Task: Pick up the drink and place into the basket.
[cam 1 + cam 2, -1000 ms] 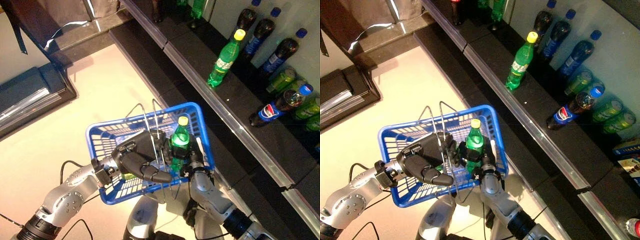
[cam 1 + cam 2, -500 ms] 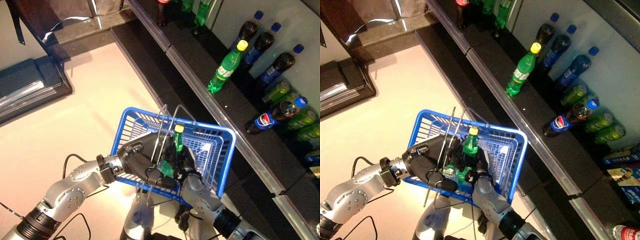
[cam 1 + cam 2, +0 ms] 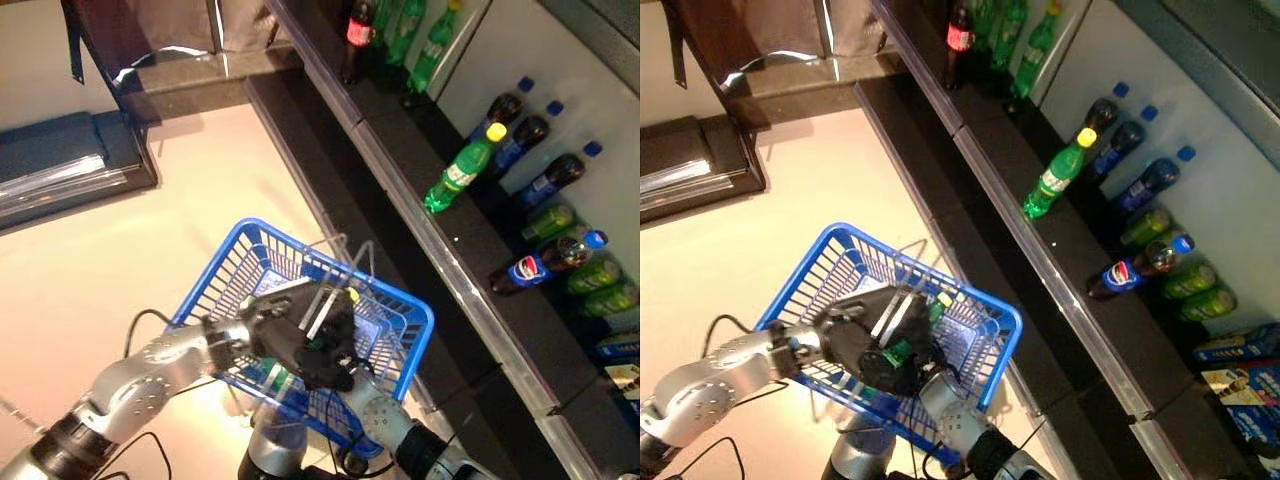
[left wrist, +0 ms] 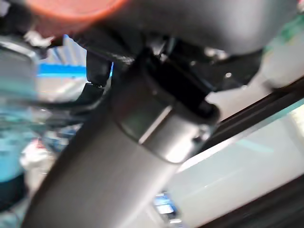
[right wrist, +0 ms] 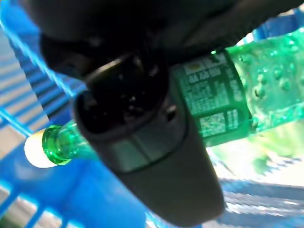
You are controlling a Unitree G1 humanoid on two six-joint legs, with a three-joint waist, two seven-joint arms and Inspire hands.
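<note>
While the right hand [image 5: 142,142] stays curled round it, the green bottle [image 5: 228,95] lies inside the blue basket [image 3: 405,305].
Left hand [image 3: 290,335] sits at the basket's wire handles [image 3: 335,275], its fingers' state unclear; beyond the basket, more bottles [image 3: 462,170] stand on a dark shelf [image 3: 480,235].

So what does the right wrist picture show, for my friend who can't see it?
The robot's right hand is curled round a green drink bottle with a pale yellow cap, seen from very close. The bars of the blue basket show behind them.
</note>
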